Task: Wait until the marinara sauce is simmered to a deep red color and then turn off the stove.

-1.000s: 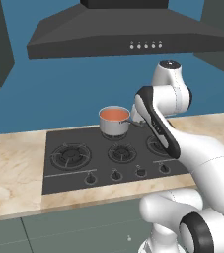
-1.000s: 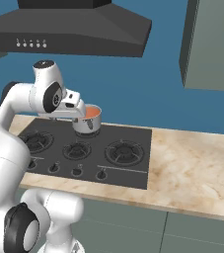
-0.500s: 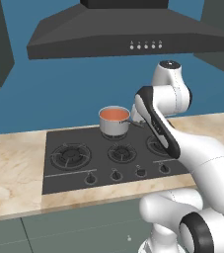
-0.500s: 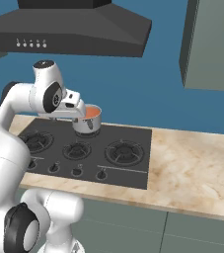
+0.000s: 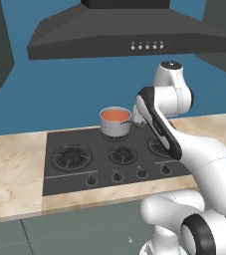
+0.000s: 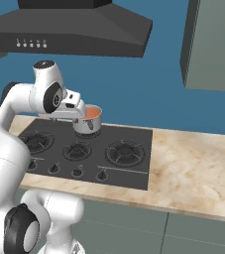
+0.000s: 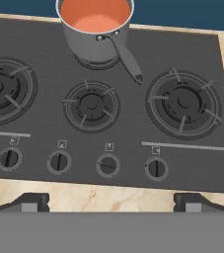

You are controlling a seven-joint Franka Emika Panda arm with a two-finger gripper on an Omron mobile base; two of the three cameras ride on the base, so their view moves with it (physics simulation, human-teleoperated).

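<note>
1. Sauce status: marinara sauce (image 7: 95, 14) reads orange-red, in the saucepan (image 7: 94, 39) at the stove's (image 7: 133, 69) rear edge.
2. Tool (image 7: 111, 201) hovers with tips spread wide, empty, above the stove's front edge.
3. Knobs (image 7: 107, 165) lie just ahead, their row running parallel to the front edge.
4. Saucepan handle points toward the right-hand burner.

Arm (image 5: 159, 124): glossy white rounded shells, smooth and bulbous. Dark grey bands at joints; black ring on the base segment (image 5: 199, 239). Dark grey cap on top joint (image 6: 44, 64).
</note>
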